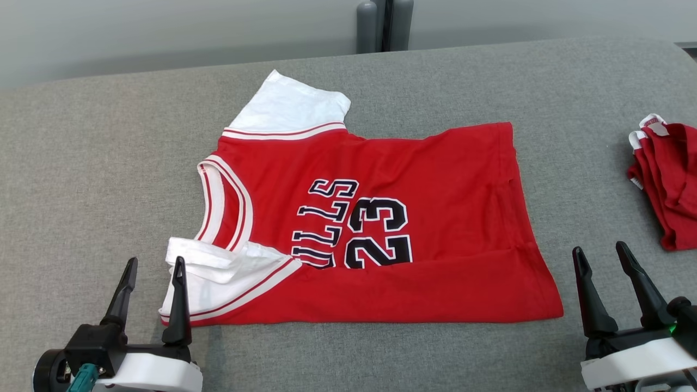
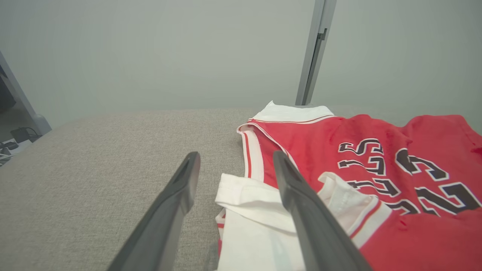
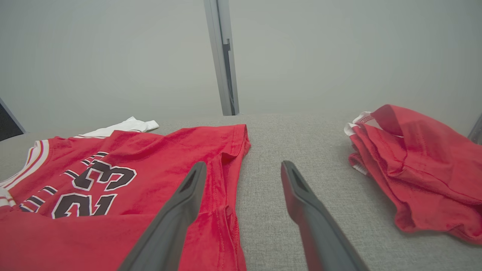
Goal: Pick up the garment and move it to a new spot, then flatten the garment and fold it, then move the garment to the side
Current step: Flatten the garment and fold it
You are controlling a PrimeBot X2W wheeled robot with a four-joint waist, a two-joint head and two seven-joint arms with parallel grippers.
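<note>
On the desk's [image 1: 81, 163] middle, red garment [image 1: 435, 218] between wide-open empty grippers, left gripper [image 1: 155, 261] at its sleeve, right gripper [image 1: 599, 248] beside its hem.

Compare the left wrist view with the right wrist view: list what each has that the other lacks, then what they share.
Left wrist view, not the right: the open left pincer at the near white sleeve, and cables on the floor at the far left.
Right wrist view, not the left: the open right pincer and a crumpled second red garment.
Shared: the red number 23 jersey, the grey padded surface and the grey post at the wall.
</note>
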